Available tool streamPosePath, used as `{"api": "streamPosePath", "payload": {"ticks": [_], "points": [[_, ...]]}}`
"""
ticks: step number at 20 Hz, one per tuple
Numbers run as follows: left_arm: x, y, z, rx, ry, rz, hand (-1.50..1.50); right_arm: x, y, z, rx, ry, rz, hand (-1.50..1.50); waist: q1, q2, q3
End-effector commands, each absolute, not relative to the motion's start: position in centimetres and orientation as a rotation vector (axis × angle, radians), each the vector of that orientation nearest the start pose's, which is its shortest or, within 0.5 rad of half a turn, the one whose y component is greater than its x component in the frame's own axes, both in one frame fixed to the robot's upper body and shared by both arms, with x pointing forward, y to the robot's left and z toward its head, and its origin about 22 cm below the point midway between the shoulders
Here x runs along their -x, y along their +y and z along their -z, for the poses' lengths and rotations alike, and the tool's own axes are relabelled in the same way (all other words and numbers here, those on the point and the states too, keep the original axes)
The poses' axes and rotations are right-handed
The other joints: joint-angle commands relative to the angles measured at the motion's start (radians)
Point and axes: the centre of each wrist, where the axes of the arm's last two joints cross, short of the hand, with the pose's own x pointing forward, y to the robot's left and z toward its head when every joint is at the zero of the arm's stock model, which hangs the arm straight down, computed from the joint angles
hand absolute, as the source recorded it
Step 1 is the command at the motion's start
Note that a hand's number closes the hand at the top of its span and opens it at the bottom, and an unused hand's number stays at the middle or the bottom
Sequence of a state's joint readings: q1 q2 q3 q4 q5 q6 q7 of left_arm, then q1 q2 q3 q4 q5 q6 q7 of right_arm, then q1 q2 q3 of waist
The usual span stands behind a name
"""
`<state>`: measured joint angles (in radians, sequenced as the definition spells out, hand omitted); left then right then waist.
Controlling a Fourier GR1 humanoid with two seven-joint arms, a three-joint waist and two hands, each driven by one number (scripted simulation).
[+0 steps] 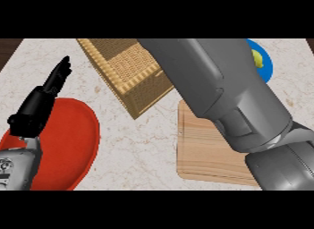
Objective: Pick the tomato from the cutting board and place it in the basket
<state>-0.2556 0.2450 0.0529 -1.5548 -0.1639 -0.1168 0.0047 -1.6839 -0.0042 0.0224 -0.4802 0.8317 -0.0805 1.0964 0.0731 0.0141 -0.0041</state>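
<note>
Head view shows the right forearm point(218, 94) crossing the basket point(123, 74) toward the worktop's far edge, its hand hidden, so whether those fingers grasp anything cannot be told. No tomato shows on the cutting board point(202, 156) near the front right edge, or anywhere else. At the left edge the left hand point(37, 105) rests, fingers straight, above the red plate point(73, 138).

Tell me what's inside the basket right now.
The visible part of the basket shows only its woven floor and walls, with no tomato in sight. The right forearm covers its right side, so that portion and the right hand are hidden.
</note>
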Motion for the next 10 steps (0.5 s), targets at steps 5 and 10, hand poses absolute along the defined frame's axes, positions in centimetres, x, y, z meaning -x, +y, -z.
{"api": "streamPosePath", "payload": {"ticks": [5,10], "points": [[-30.1,28.1,-7.5,-0.254,-1.736,0.417,0.0,-42.3,3.5,-32.4,1.123,-0.936,-0.676,1.5,-0.004,0.001,0.0],[-30.3,27.3,-7.5,-0.267,-1.737,0.425,0.0,-42.9,2.7,-31.4,0.961,-0.981,-0.652,-1.5,-0.021,-0.003,0.002]]}}
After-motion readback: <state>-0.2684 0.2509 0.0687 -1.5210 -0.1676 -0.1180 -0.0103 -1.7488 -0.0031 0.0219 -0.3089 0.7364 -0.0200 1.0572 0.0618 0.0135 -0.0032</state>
